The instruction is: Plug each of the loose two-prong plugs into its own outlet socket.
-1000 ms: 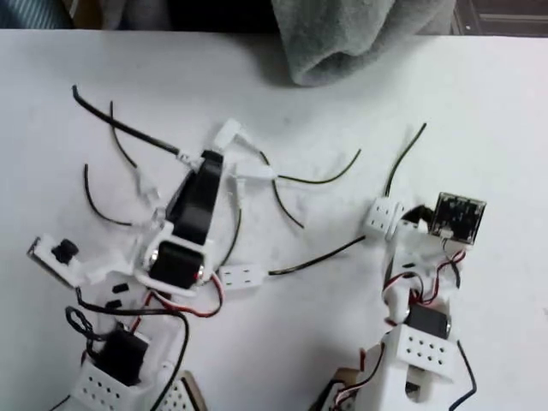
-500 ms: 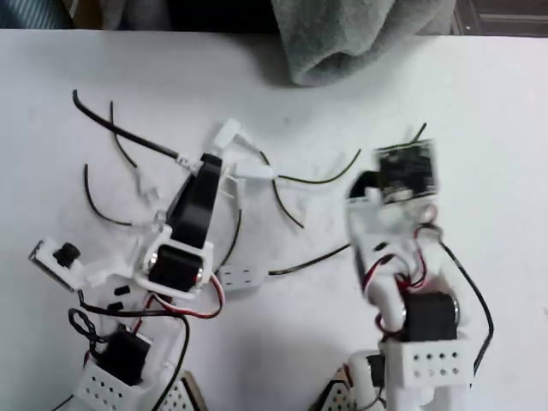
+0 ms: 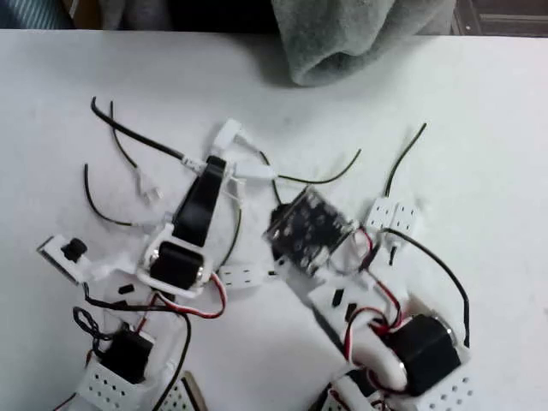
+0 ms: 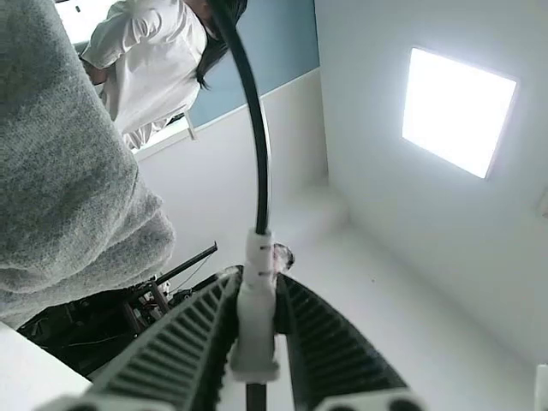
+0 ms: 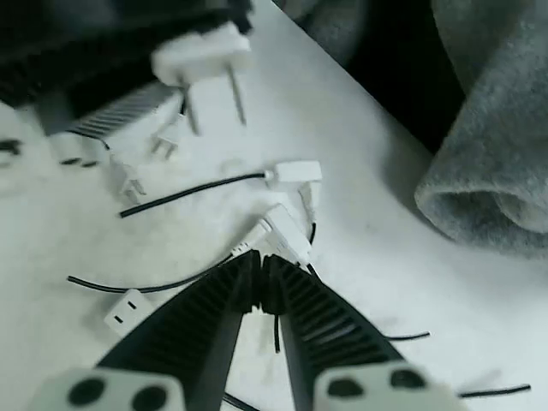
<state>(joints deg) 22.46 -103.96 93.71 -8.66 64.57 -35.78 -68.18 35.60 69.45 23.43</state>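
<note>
My left gripper (image 4: pixel 256 287) is shut on a white two-prong plug (image 4: pixel 253 321) whose black cable (image 4: pixel 255 145) runs away from the fingers. In the high view that gripper (image 3: pixel 213 168) sits left of centre. The right wrist view shows the held plug (image 5: pixel 204 58) with its prongs bare. My right gripper (image 5: pixel 259 264) is shut with nothing in it, its tips just short of a loose white plug (image 5: pixel 285 229). The right arm's wrist board (image 3: pixel 310 227) stands mid-table. A single socket (image 3: pixel 242 276) lies between the arms, and a double socket (image 3: pixel 392 216) lies at the right.
Loose plugs (image 3: pixel 229 133) (image 3: pixel 257 172) (image 3: pixel 148 189) with thin dark wires lie scattered around the left gripper. Another plug (image 5: pixel 295 175) and a small socket (image 5: pixel 128 312) lie near the right gripper. A grey cloth (image 3: pixel 342 38) hangs over the table's far edge.
The right arm has swung left from the double socket to the middle of the table. The left arm has shifted slightly, and its plug's cable has moved with it.
</note>
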